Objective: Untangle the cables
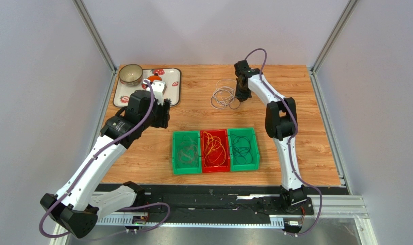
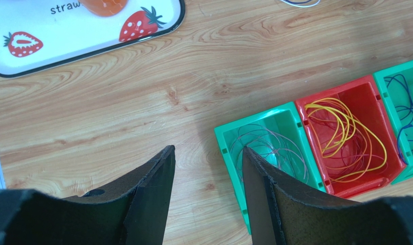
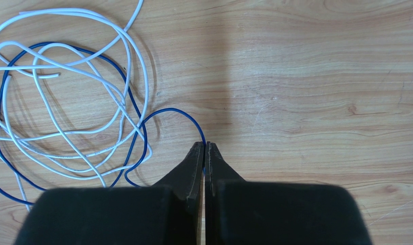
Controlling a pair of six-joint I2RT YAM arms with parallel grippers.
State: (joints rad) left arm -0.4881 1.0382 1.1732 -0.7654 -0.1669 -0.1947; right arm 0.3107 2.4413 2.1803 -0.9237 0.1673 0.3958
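Two pincers differ. At the lower centre of its wrist view, the right pincer (image 3: 204,149) has its jaws pressed together on a loop of the blue cable (image 3: 170,109). That cable trails left into the tangle of white cables (image 3: 146,97) lying on the desk (image 3: 321,76). The left pincer (image 2: 208,150) stands partly open and holds nothing, above bare wood just beside the left green bin (image 2: 254,118).

The white cables (image 3: 146,97) and the blue cable (image 3: 168,109) run off the right wrist view's left edge, and the blue cable vanishes between the right gripper's (image 3: 204,148) closed tips. The left wrist view crops the tray (image 2: 81,35), the orange thing (image 2: 104,5) and the right bin (image 2: 397,70).
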